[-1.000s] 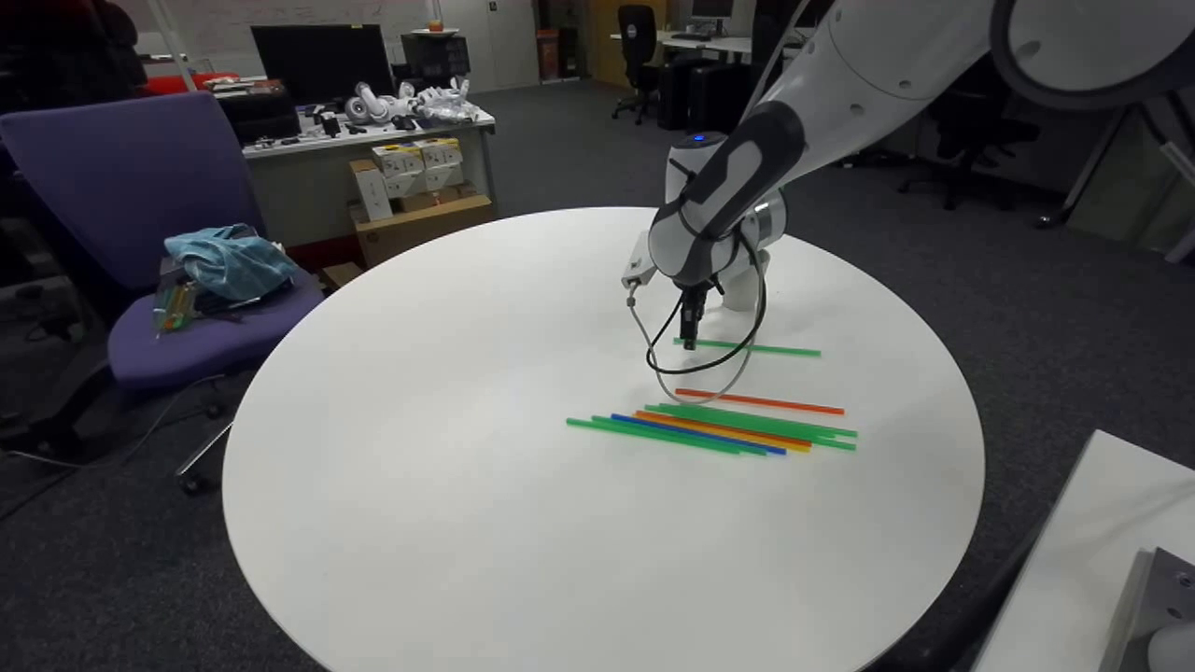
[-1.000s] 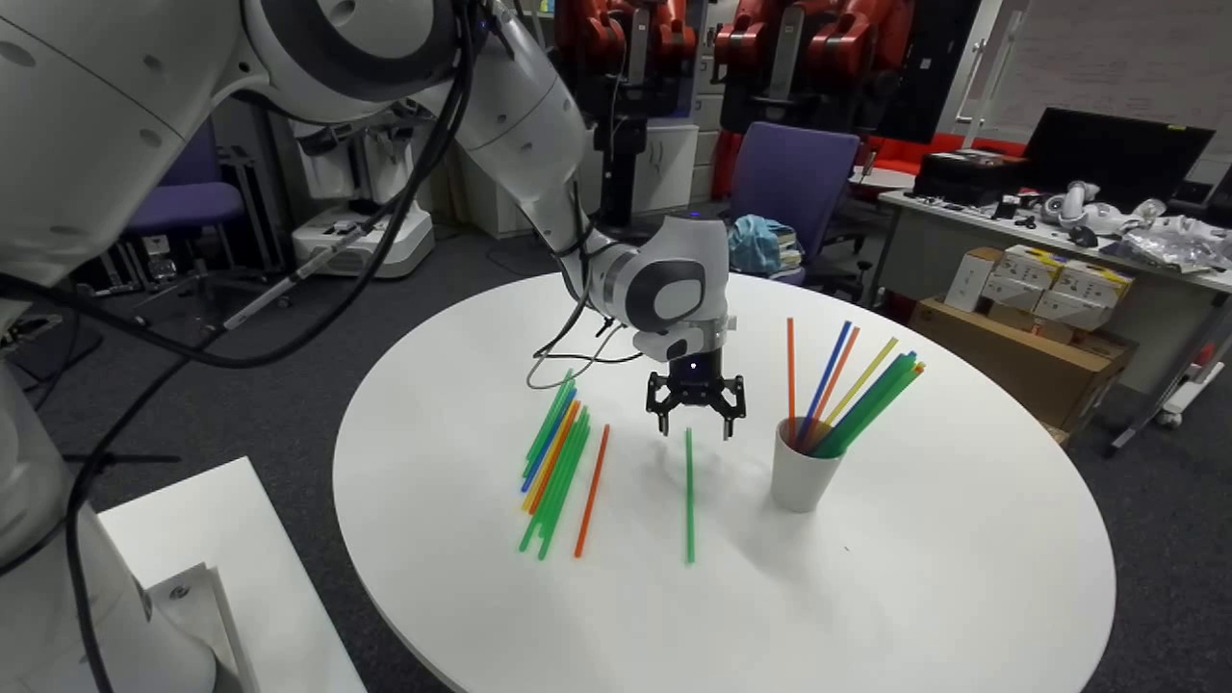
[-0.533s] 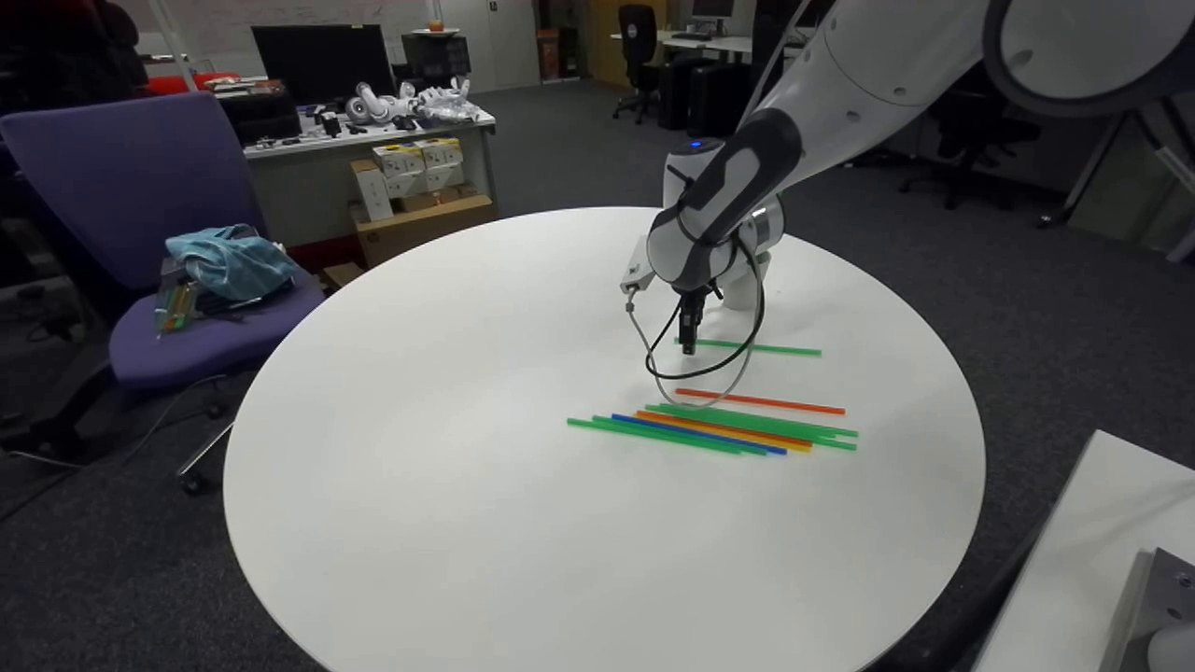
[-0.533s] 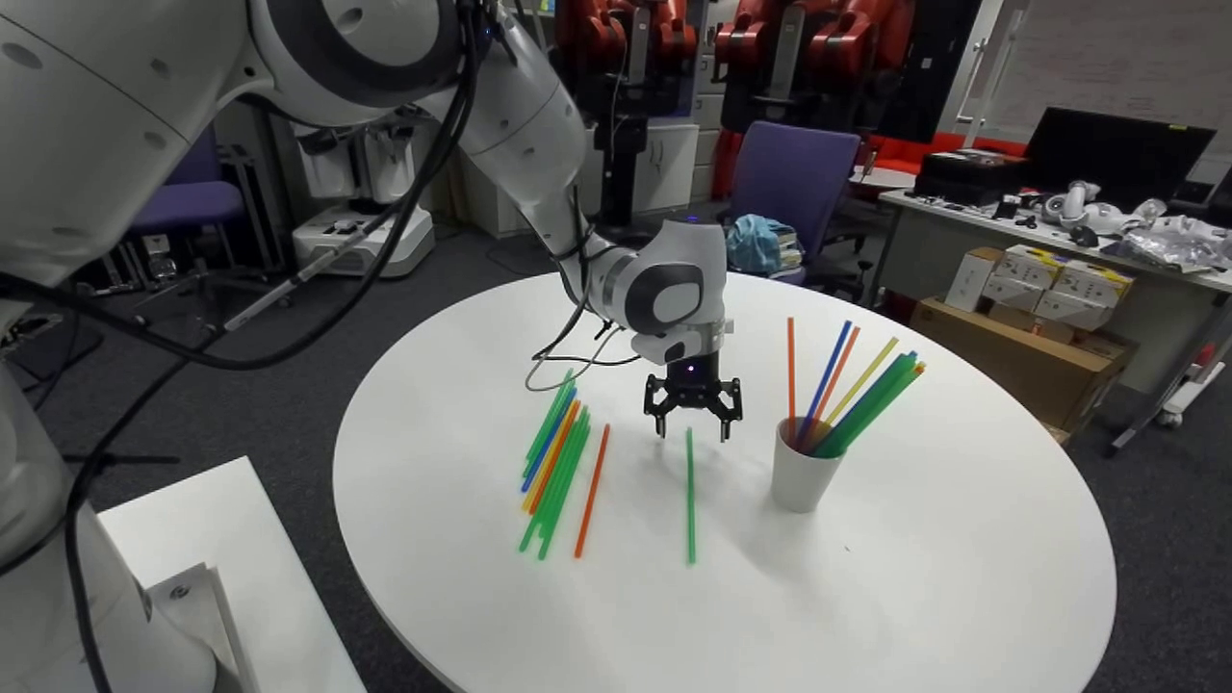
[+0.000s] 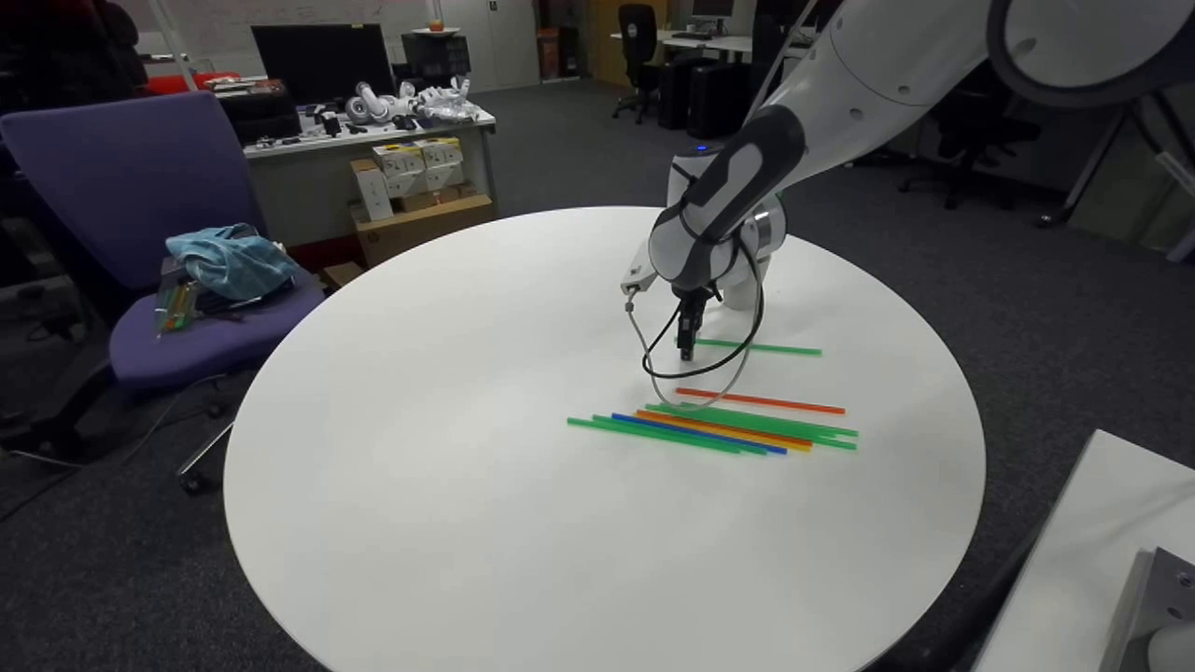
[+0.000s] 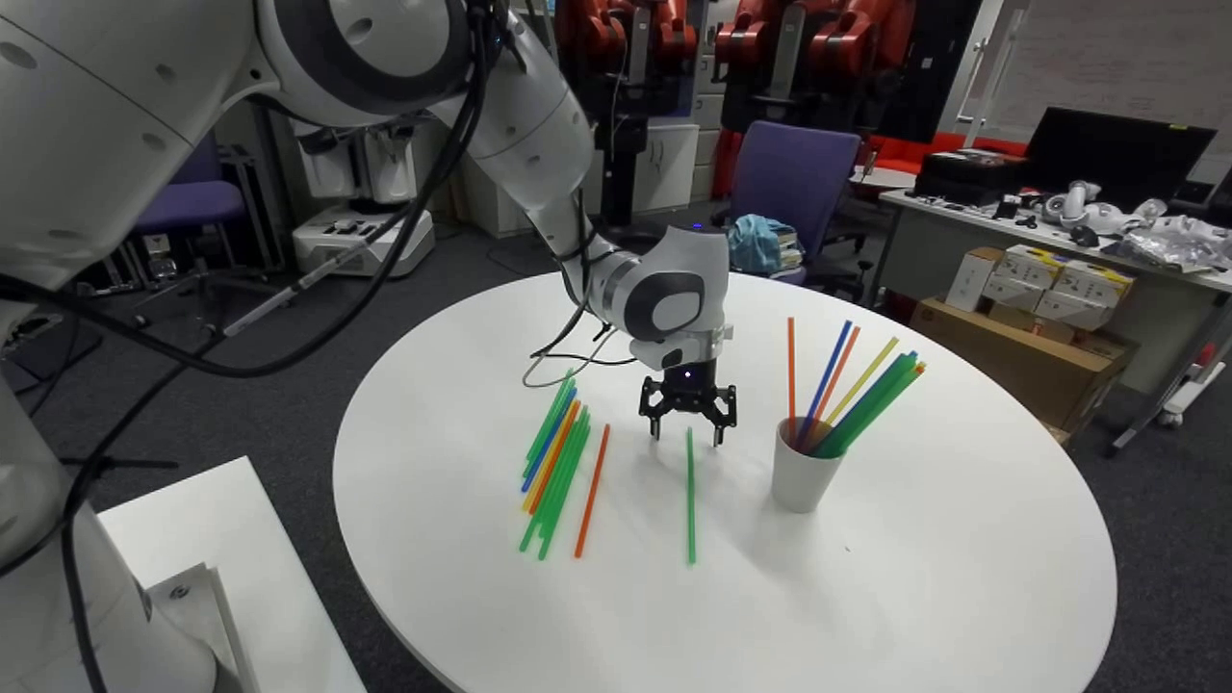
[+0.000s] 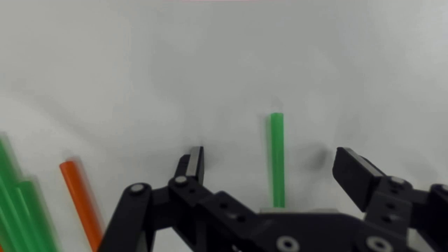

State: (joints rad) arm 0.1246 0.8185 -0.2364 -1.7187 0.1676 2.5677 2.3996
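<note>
You have the round white bench (image 6: 924, 577) below your hand (image 6: 687, 440), whose fingers (image 7: 194, 161) stand wide apart; in the wrist view, a lone green straw (image 7: 277, 157) lies on the bench roughly midway between them, touching neither.

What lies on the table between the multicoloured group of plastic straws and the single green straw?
One orange-red plastic straw, nearer the group than the single green straw, in both exterior views.
</note>
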